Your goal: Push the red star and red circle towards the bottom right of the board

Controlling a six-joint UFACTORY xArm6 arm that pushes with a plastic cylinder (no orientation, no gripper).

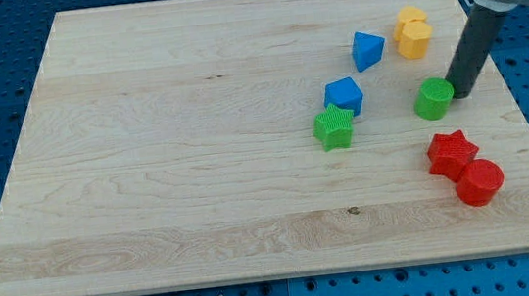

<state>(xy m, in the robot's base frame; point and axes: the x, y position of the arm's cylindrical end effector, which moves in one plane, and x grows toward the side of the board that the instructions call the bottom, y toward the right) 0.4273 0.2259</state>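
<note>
My tip (459, 96) rests on the wooden surface (166, 148) just right of the green circle (433, 99) — touching or nearly so. There is no hand, only the rod. The red star (451, 153) and red circle (479, 183) touch each other near the view's bottom right. Two yellow blocks (412, 34), a blue triangle (366, 50), a blue block (344, 95) and a green star (333, 127) lie further up and left.

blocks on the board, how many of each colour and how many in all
red: 2, the red star and red circle
green: 2, the green star and green circle
blue: 2, blue block and blue block
yellow: 2, stacked-looking pair
total: 8
</note>
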